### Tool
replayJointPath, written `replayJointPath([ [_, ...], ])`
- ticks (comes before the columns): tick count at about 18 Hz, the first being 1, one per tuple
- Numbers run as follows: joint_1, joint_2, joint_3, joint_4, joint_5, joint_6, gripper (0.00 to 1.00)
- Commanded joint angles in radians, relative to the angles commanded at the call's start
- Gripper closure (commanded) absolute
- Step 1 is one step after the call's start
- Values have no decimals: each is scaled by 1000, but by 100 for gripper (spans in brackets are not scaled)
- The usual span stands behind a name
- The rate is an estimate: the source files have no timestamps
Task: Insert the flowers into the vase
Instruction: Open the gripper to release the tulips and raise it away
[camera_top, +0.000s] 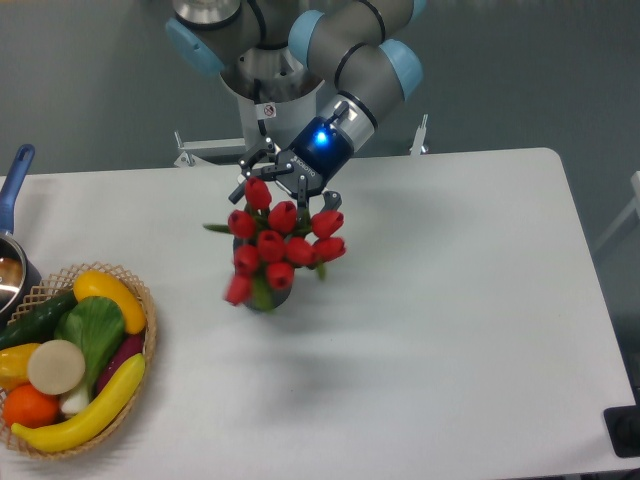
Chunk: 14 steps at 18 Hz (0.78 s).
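I judge the red tulip bunch with green stems (278, 247), sitting in the mostly hidden dark grey vase (268, 298), light, floppy and best held by its stems, while the black gripper (283, 181) has its fingers spread open around the top bud.

The flowers (280, 243) stand in the vase (268, 297) mid-table, the tool (275, 178) just behind, the basket (140, 300) far left

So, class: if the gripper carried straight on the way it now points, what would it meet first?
Most likely the flowers: the gripper points down-left at the topmost buds, the vase beneath. Depth is unclear.
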Motion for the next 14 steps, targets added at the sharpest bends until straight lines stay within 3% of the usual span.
replayJointPath([
  [6,-14,124,-83,-3,8,-5,0],
  [9,-18,173,-92,-6,148,-24,0],
  [14,-18,186,-80,-8,195,-43,0],
])
